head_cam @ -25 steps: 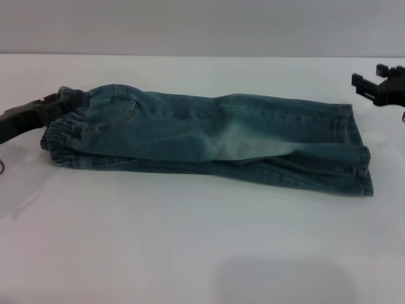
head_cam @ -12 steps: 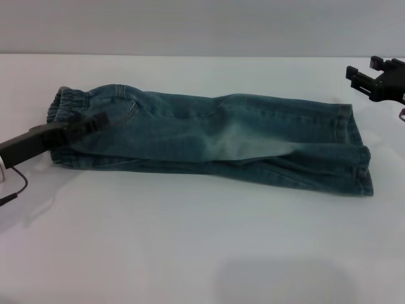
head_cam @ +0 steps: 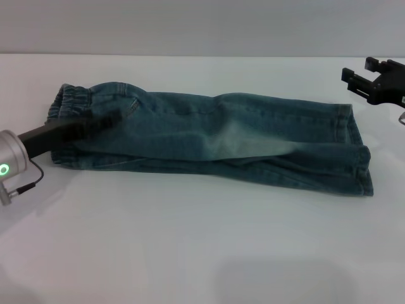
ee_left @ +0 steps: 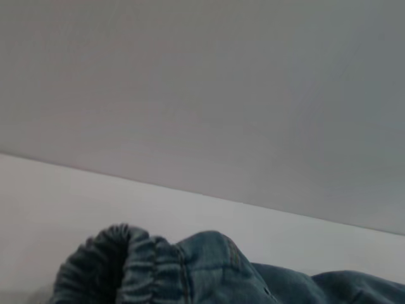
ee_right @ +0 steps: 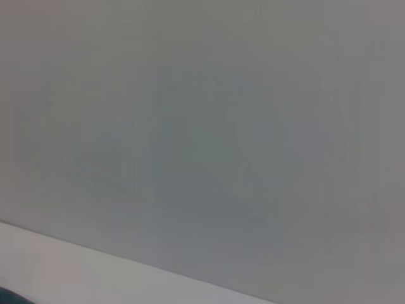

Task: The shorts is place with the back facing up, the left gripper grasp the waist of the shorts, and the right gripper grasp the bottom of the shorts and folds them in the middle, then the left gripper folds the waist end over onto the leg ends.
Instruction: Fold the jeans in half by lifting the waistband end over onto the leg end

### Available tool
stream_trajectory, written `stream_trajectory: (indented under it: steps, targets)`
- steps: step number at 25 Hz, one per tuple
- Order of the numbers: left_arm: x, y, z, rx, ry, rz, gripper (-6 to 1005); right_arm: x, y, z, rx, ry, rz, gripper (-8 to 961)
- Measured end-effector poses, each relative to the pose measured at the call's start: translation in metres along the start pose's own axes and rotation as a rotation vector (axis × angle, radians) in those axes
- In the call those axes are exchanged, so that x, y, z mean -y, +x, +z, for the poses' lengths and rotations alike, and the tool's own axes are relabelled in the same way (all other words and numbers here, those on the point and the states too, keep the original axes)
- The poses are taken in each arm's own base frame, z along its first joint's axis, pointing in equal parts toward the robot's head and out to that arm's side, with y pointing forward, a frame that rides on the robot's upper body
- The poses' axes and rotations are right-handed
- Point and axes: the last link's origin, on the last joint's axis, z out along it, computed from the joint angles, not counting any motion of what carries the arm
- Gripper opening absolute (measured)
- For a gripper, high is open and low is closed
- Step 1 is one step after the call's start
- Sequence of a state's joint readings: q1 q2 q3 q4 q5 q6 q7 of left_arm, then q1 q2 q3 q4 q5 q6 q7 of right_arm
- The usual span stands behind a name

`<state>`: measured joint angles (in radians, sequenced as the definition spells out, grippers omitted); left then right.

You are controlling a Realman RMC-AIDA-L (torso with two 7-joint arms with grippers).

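— Head view: where are the shorts (head_cam: 215,142)?
— Folded lengthwise on the white table (head_cam: 190,253), waist (head_cam: 66,101) at the left.
— Grippers?
— Left gripper (head_cam: 117,118) lies over the waist; grip unclear. Right gripper (head_cam: 361,75) hovers apart, fingers spread.

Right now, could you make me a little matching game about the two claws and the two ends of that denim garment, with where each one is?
Things:
1. left gripper
2. right gripper
3. waist of the shorts
4. leg ends

Places or states:
A. flat stitched hems at the table's right side
B. lying over the denim just inside the ruffled band
C. ruffled elastic band at the table's left side
D. off the denim, fingers apart, beyond the hems at the far right

Pairs: 1-B, 2-D, 3-C, 4-A
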<state>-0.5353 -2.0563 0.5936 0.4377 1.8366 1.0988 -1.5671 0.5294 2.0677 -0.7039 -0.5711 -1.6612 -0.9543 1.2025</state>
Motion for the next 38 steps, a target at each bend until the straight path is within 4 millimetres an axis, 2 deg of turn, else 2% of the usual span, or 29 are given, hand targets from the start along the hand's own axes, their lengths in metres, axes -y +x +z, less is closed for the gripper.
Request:
stream_trajectory:
  steps: [6,12,17,23,30,38]
  targets:
    - [0.0,0.006,0.011,0.002,0.026,0.024,861,-0.001,0.0,-0.001,0.002,-0.006,0.0,568]
    - [0.001,0.008,0.011,-0.017,0.036,0.016,861,-0.001,0.0,-0.001,0.003,-0.007,0.0,568]
    - [-0.001,0.013,0.0,-0.085,-0.005,0.002,861,-0.001,0.001,-0.001,0.003,-0.009,0.0,567]
    - [-0.003,0.016,-0.024,-0.19,-0.062,0.061,861,-0.004,-0.002,-0.001,0.051,-0.012,-0.012,568]
    - [0.008,0.006,-0.046,-0.2,-0.026,0.136,860,-0.008,-0.002,-0.001,0.065,-0.024,-0.016,567]
    - [0.016,-0.015,-0.061,-0.194,0.05,0.296,860,-0.012,-0.004,0.001,0.077,-0.048,-0.015,568]
